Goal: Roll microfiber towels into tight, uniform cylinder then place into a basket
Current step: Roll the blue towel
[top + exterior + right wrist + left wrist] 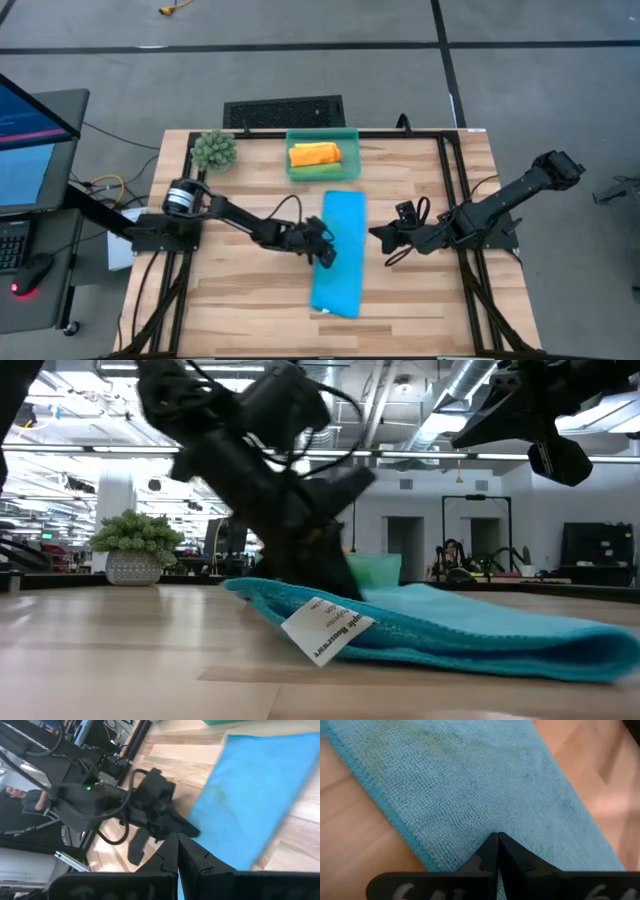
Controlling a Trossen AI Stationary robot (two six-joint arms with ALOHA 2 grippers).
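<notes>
A bright blue microfiber towel [338, 252] lies folded in half and lengthwise on the wooden table, its white tag [325, 628] at the near end. My left gripper [326, 250] is shut, its tips low over the towel by its left long edge [395, 817]. My right gripper [381, 236] is shut and hangs in the air just right of the towel, touching nothing. The teal basket [322, 134] stands at the far edge with an orange roll [314, 154] and a green roll [318, 172] inside. My left gripper's shut fingertips [492, 845] come down on the towel's top face [485, 815], close to its left long edge and about midway along it. They slant down from the table's left. The towel lies flat on the table. Whether they press the cloth, I cannot tell.
A spiky green plant ball [214, 150] sits at the far left, beside the basket. Black frame rails [452, 190] run along the table's sides. A monitor and desk [30, 150] stand left of the table. Bare wood [250, 300] shows left and right of the towel.
</notes>
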